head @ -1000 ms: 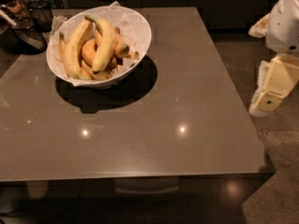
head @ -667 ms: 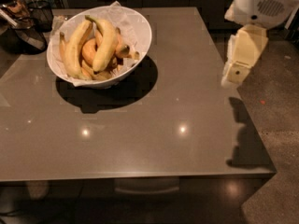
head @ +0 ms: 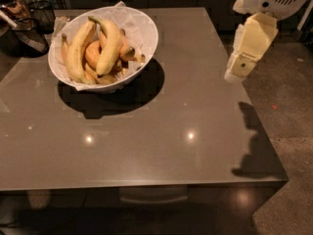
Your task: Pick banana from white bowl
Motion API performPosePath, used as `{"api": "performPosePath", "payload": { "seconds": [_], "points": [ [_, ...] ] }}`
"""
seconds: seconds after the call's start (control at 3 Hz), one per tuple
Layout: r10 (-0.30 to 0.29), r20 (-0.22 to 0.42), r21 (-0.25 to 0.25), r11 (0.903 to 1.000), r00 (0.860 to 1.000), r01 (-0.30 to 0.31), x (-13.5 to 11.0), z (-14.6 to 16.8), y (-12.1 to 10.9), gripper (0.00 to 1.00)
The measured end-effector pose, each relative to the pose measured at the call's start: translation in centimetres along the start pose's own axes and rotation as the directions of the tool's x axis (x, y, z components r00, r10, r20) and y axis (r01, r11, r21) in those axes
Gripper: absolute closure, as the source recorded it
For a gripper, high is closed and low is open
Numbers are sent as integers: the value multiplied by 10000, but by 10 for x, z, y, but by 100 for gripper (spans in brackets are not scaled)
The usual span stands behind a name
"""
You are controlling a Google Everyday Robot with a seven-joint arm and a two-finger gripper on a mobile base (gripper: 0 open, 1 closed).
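I am holding my gripper (head: 241,65) in the air over the right edge of the bench (head: 161,146), and it is pointing downward. The gripper is open. The white bowl (head: 146,31) is standing on the bench well apart from the gripper, to its left. The banana (head: 111,45) is lying on top of the fruit in this bowl, far from the gripper, with its dark stem end pointing away from it. On the far side of the banana, 1 other long banana (head: 76,53) is lying, and an orange fruit (head: 93,54) is showing between these 2. Crinkled white paper (head: 128,18) is lining the bowl. Below the gripper, a dark shadow (head: 254,146) is falling on the bench.
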State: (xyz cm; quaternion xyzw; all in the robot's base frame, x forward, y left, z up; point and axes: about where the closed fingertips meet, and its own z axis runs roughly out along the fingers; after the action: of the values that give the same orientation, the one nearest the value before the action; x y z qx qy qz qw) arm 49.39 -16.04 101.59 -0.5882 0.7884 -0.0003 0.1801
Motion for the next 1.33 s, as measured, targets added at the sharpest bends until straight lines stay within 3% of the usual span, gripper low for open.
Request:
{"api": "performPosePath", "payload": {
  "seconds": [0.33, 0.67, 1.0, 1.33],
  "points": [
    [-383, 898, -196, 9990, 9952, 402, -65, -17, -18, 0],
    [-476, 1188, 69, 9989, 9918, 471, -76, -17, -24, 0],
    [-168, 1889, -367, 9990, 9819, 242, -83, -9, -28, 0],
    [113, 2856, -1088, 9938, 9583, 207, -114, 0, -30, 0]
  ]
}}
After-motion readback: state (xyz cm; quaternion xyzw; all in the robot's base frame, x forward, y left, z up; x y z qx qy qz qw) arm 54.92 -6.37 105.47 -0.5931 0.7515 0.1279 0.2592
